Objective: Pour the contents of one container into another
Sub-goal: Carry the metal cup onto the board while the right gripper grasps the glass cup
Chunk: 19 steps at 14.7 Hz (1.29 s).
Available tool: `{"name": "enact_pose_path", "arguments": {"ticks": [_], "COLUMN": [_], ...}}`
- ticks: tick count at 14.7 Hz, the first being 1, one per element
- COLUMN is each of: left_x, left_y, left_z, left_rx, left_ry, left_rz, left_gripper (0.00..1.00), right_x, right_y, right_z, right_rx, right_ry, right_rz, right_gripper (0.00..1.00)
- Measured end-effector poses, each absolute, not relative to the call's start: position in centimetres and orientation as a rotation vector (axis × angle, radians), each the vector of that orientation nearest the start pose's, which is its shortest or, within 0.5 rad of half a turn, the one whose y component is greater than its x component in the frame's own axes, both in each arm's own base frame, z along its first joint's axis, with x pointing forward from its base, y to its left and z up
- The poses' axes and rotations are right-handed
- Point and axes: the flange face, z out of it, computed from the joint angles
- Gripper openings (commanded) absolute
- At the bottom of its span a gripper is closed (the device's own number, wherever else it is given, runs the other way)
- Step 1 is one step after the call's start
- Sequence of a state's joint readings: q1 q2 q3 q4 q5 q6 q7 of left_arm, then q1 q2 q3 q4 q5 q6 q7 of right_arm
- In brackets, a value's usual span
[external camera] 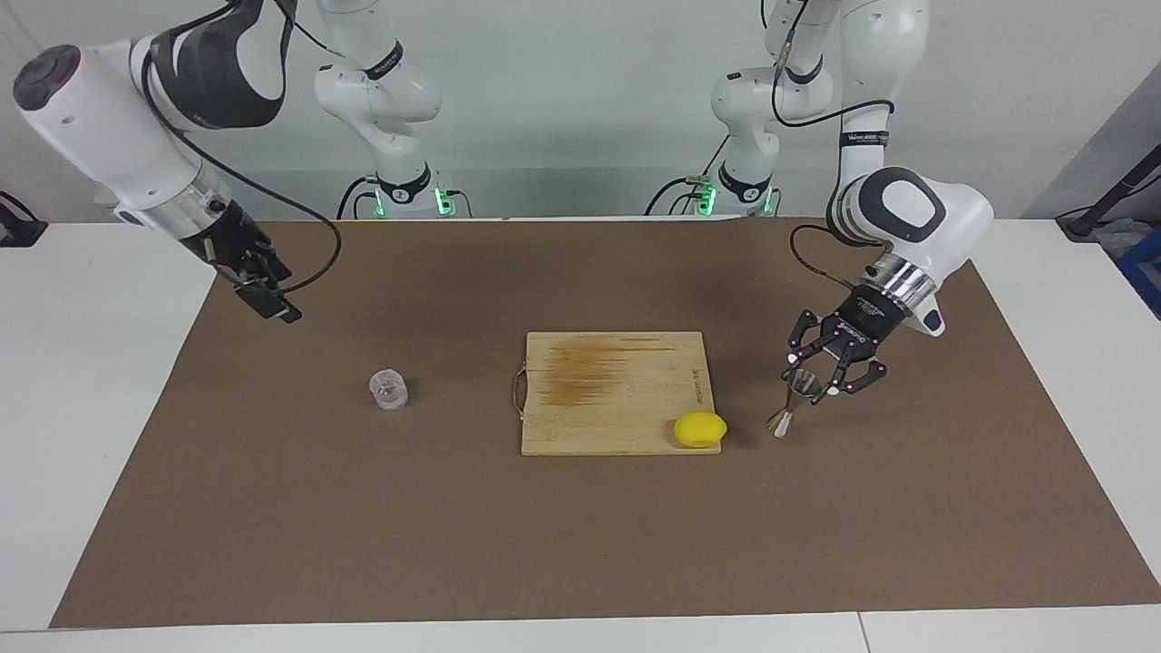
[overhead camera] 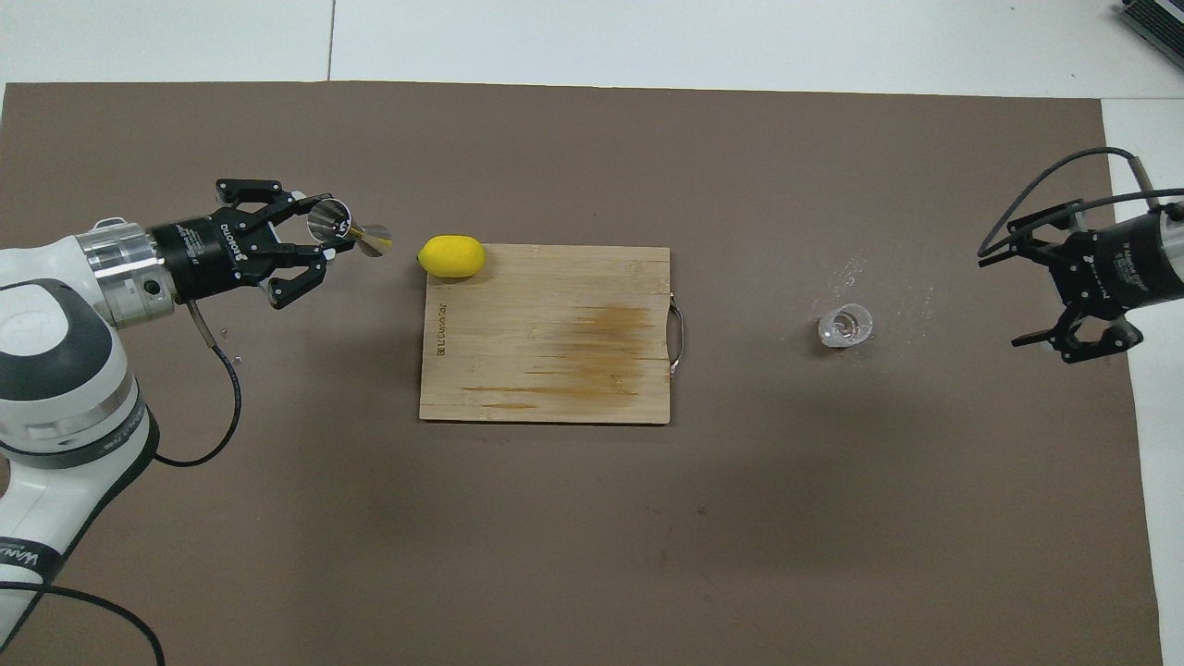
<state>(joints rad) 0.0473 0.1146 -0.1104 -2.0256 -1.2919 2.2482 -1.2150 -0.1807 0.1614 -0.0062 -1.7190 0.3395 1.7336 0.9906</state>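
Observation:
The clear cup (external camera: 388, 390) (overhead camera: 845, 326) stands upright on the brown mat toward the right arm's end, with something small in its bottom. My left gripper (external camera: 810, 385) (overhead camera: 324, 231) is shut on the metal jigger (external camera: 791, 404) (overhead camera: 344, 228), gripping its upper cone. The jigger hangs tilted well above the mat, right beside the lemon. My right gripper (external camera: 272, 304) (overhead camera: 1004, 298) hovers open and holds nothing, over the mat's edge at the right arm's end, well apart from the cup.
A wooden cutting board (external camera: 617, 390) (overhead camera: 546, 333) lies mid-mat between jigger and cup. A yellow lemon (external camera: 699, 429) (overhead camera: 451, 256) rests on its corner toward the left arm's end. A few white specks (overhead camera: 856, 268) dot the mat by the cup.

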Motion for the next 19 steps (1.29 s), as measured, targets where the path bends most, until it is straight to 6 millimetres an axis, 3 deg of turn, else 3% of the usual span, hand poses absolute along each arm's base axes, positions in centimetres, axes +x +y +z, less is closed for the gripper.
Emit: {"name": "enact_pose_path", "arguments": {"ticks": [3, 6, 10, 13, 16, 19], "left_x": [59.2, 58.0, 56.2, 53.5, 52.1, 51.2], "left_y": [-9.5, -15.3, -22.2, -27.9, -30.0, -31.3], "left_z": [43.8, 44.3, 44.0, 42.8, 42.0, 39.7], "left_rx": [1.248, 1.337, 1.290, 1.210, 1.154, 1.115], "left_ry": [1.769, 1.716, 1.731, 1.778, 1.814, 1.859], "left_rz": [-0.700, -0.744, -0.680, -0.631, -0.624, -0.621], "left_gripper": [0.00, 0.00, 0.00, 0.00, 0.00, 0.00], "right_x": [60.5, 61.3, 61.4, 61.7, 61.9, 62.0], "right_y": [-8.7, -9.3, -9.4, -9.2, -9.1, -8.8], "right_z": [43.8, 40.3, 34.9, 31.5, 29.5, 28.5], "right_rx": [-2.210, -2.099, -2.003, -1.952, -1.963, -1.964], "right_ry": [1.748, 1.806, 1.859, 1.862, 1.821, 1.774], "right_rz": [0.462, 0.526, 0.592, 0.642, 0.647, 0.661], "right_gripper": [0.93, 0.95, 0.97, 0.97, 0.97, 0.97]}}
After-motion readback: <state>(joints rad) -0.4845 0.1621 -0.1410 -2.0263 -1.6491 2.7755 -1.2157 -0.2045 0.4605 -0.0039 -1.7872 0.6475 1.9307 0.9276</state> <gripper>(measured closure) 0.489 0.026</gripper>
